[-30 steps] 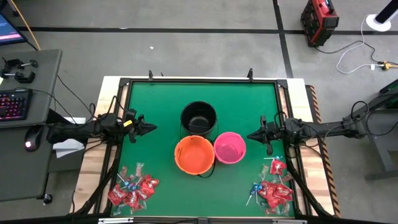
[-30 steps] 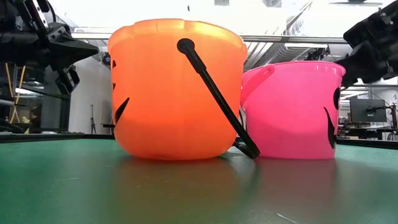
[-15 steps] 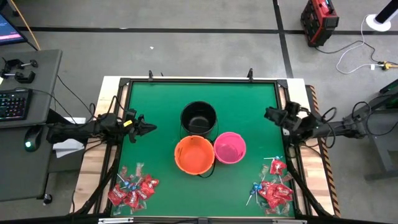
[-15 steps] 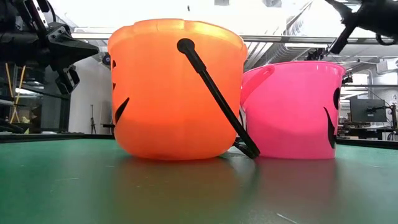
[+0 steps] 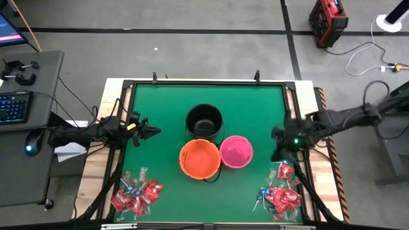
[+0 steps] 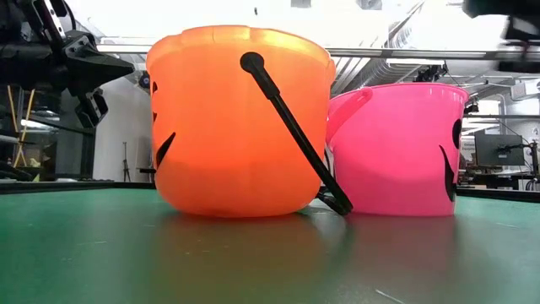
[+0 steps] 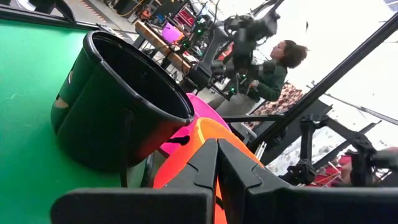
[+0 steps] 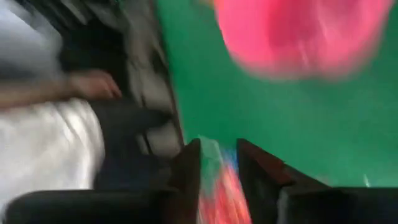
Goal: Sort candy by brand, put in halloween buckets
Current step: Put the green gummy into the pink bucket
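The right end effector (image 5: 282,145) is hovering at the tabletop's (image 5: 255,102) 3 o'clock edge, fingers parted with nothing between them, above the candy (image 5: 278,195) heaped at 5 o'clock. The left end effector (image 5: 155,132) is waiting closed at 9 o'clock. The black (image 5: 204,121), orange (image 5: 199,159) and pink (image 5: 236,152) buckets are clustering at centre, with more candy (image 5: 135,193) at 7 o'clock.

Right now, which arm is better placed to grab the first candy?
Probably the right. The right gripper, fingers apart, hangs beside the right-hand candy pile, near its topmost red packet. The left gripper is shut, level with the black bucket.
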